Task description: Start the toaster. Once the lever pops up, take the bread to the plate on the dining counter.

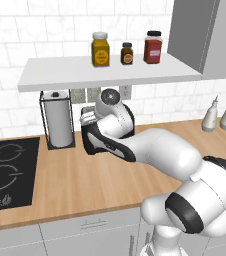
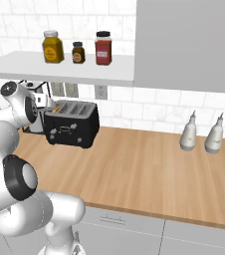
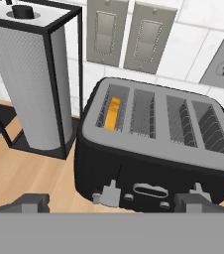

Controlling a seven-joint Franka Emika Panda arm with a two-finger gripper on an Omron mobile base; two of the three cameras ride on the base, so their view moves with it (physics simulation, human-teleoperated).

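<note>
Wood counter [image 2: 149, 164]: toaster [image 3: 153, 149], bread [image 3: 113, 113] apparently inside.

My glossy white rounded arm [image 1: 160, 150] shows black bands at its joints, bulbous shell segments, and a dark-trimmed wrist housing [image 1: 105, 140] near the pincer.

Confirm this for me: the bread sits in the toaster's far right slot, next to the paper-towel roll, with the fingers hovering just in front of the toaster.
Not quite. In the hand view the bread sits in the far left slot of the toaster, the slot nearest the paper-towel roll. The rest holds: the fingers hover just in front of the toaster.
</note>
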